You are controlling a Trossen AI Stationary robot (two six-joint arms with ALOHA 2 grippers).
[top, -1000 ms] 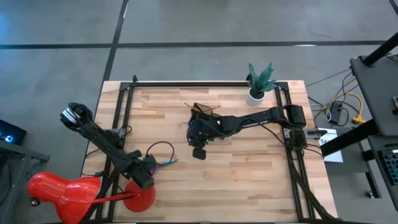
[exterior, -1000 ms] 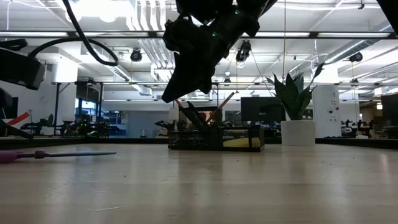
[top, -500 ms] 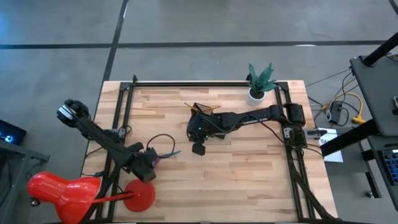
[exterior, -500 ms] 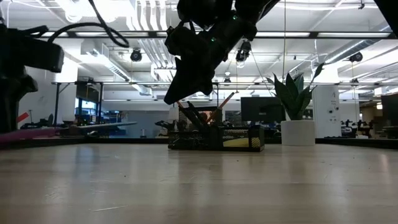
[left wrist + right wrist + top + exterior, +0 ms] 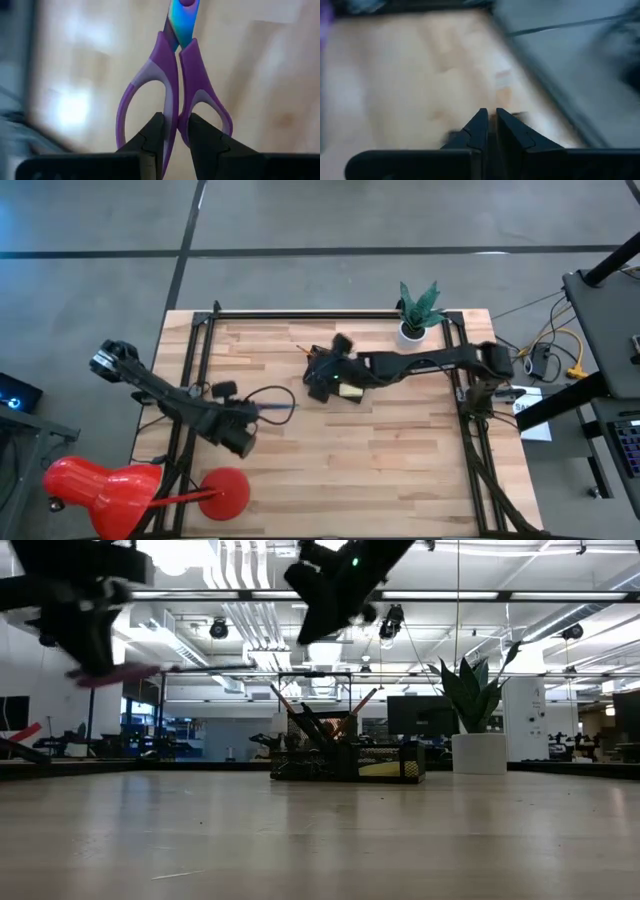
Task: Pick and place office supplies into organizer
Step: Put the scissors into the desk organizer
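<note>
Now Airborne: Scissors Head for the Organizer

Nearest, the left gripper (image 5: 172,131) pinches the purple scissors (image 5: 175,95) by the handles — lifted clear of the desk (image 5: 400,470), where a second ago they lay low. Farther back, the organizer (image 5: 345,762) already holds pencils and a yellow pad. The right gripper (image 5: 489,125), pressed together and empty, has risen beside it. Scissors remain to place.

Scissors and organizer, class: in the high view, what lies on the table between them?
Bare wood only, in the high view, between scissors in the left gripper and organizer.
</note>
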